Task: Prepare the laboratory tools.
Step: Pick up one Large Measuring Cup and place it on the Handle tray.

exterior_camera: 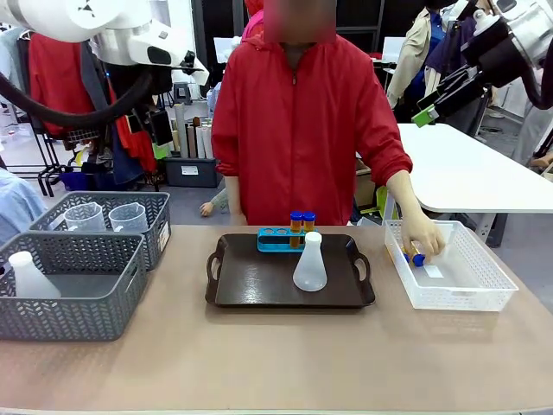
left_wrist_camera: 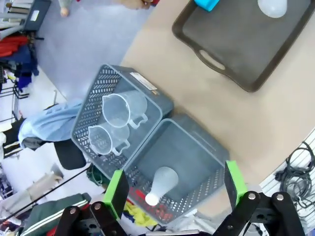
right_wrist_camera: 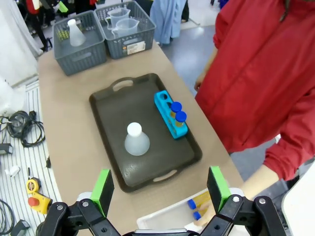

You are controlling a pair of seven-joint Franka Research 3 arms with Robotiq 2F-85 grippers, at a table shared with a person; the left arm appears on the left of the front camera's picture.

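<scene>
A blue four-hole rack [exterior_camera: 276, 239] holding two blue-capped tubes of orange liquid [exterior_camera: 301, 221] stands at the back of the dark tray [exterior_camera: 259, 285]. A translucent white conical flask [exterior_camera: 309, 262] stands in front of it. A person's hand [exterior_camera: 422, 238] rests on more blue-capped tubes [exterior_camera: 416, 258] in the white basket [exterior_camera: 471, 290]. My left gripper [left_wrist_camera: 175, 189] hangs open high above a grey basket with a second flask [left_wrist_camera: 162, 182], next to two clear handled beakers [left_wrist_camera: 123, 109]. My right gripper [right_wrist_camera: 160, 189] is open, high up to the right of the tray [right_wrist_camera: 113, 118].
Two grey baskets stand at the table's left: the nearer one [exterior_camera: 78, 303] holds a flask, the farther one [exterior_camera: 151, 212] the beakers. The person in a red jacket [exterior_camera: 298, 121] stands behind the tray. Bare tabletop [exterior_camera: 276, 363] lies in front of the tray.
</scene>
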